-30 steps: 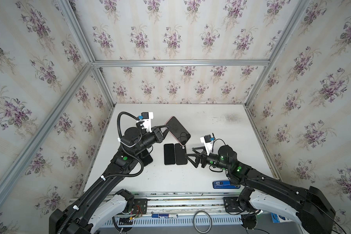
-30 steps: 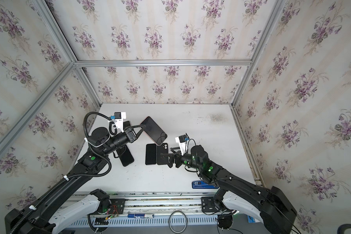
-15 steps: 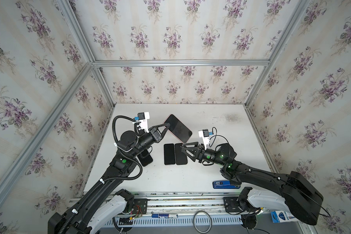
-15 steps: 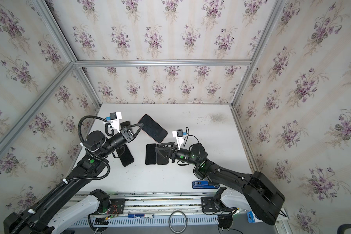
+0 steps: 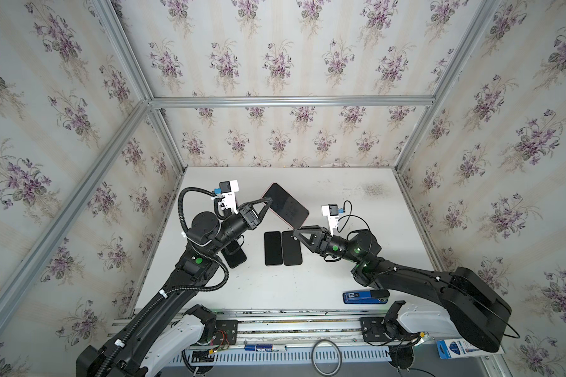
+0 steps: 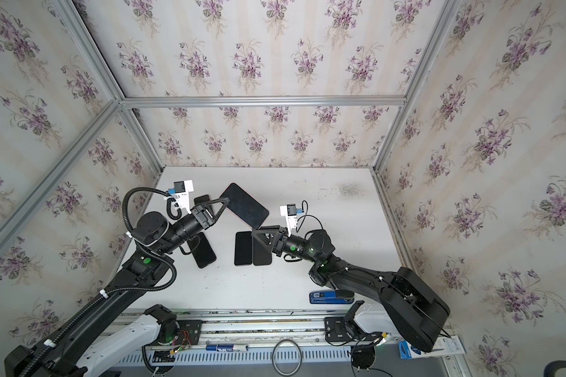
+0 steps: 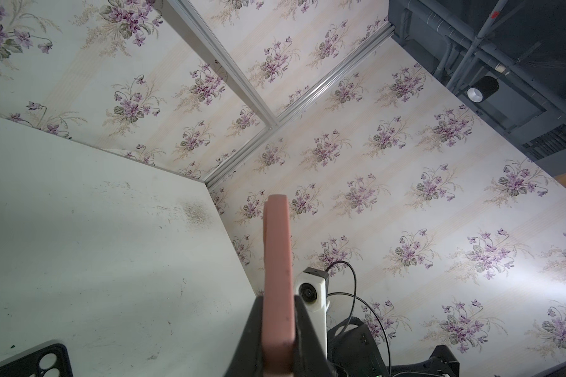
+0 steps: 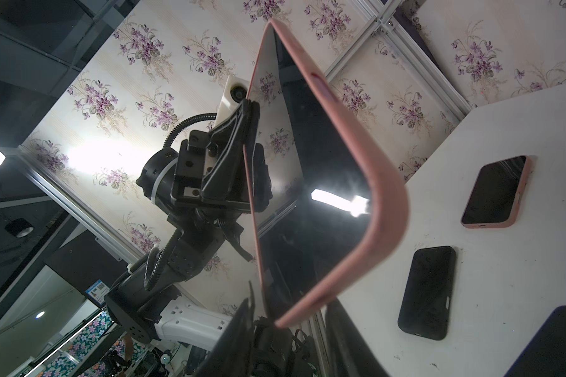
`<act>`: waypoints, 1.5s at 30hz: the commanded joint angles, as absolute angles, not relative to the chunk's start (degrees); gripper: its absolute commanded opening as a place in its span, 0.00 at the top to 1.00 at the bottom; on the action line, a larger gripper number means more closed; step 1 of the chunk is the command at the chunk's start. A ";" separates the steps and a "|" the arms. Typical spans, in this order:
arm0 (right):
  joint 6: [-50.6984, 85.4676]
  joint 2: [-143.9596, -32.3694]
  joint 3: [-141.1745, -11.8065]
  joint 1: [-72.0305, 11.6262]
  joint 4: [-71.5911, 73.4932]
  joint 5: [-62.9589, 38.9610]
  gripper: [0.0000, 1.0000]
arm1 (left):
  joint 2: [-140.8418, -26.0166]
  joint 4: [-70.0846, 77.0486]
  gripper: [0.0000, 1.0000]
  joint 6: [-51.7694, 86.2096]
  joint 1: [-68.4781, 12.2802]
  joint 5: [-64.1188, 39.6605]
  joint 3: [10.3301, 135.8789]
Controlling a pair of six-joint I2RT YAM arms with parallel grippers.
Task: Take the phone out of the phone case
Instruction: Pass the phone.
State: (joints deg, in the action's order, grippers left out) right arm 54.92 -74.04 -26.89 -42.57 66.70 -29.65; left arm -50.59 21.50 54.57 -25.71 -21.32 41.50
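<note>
Black-screened phone (image 5: 285,205) in pink case (image 8: 386,209) hangs above the table (image 5: 340,277), clamped by the left gripper (image 5: 266,201). The right gripper (image 5: 296,231) brackets one corner; whether it touches is unclear.

Glossy black glass on the phone (image 8: 324,169), mirror-like reflections. Matt pink on its case (image 8: 386,209), smooth, rubbery-looking. Matt white on the table (image 5: 340,196), scuffed, grey smudges. Brushed bare metal on the frame bars (image 5: 291,101). Matt floral paper on the walls (image 5: 275,49). Smooth white plastic on 2 wrist cameras (image 5: 229,191).
</note>
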 commanded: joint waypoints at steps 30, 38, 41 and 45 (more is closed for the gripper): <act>29.89 -79.90 -27.09 -42.36 66.82 -38.72 0.98 | -55.93 26.63 1.00 64.23 -24.52 -29.51 45.84; 7.49 -70.40 -28.49 -42.45 48.76 -26.28 1.00 | -55.57 25.66 1.00 64.28 -24.61 -31.02 46.14; 4.40 -67.78 -28.71 -42.45 46.10 -21.54 0.97 | -55.55 25.59 1.00 64.21 -24.52 -31.19 46.14; 3.57 -63.81 -25.31 -42.36 45.79 -15.63 0.59 | -55.03 24.79 1.00 62.90 -24.50 -31.42 46.24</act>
State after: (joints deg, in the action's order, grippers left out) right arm 7.25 -65.56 -26.81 -42.41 47.77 -21.71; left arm -55.59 21.47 62.89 -24.51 -30.28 45.36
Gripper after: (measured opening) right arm 0.373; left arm 0.120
